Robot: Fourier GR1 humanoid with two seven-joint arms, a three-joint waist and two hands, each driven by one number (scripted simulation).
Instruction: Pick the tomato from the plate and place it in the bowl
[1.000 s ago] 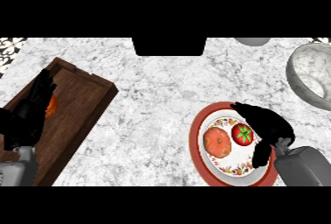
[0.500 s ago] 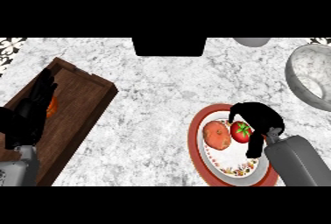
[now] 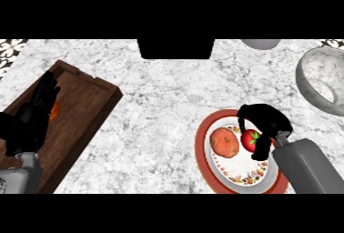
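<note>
A red tomato (image 3: 249, 138) with a green stem lies on the right part of a red-rimmed patterned plate (image 3: 200, 150) at the lower right. My right hand (image 3: 267, 122) comes in from the lower right and sits over the tomato, fingers curled past its top and thumb below it. The tomato's right side is hidden by the hand. The grey marbled bowl (image 3: 314, 86) stands at the far right, beyond the plate. My left hand (image 3: 37, 113) rests open, fingers up, at the left.
A round orange food (image 3: 224, 142) lies on the plate just left of the tomato. A dark wooden tray (image 3: 84, 107) lies slanted at the left, with something orange (image 3: 55, 110) under my left hand. A black block (image 3: 176, 48) and a grey rounded object (image 3: 260, 43) sit at the far edge.
My right hand has drawn in over the tomato from the right and its fingers have curled round it. The left hand has barely shifted.
</note>
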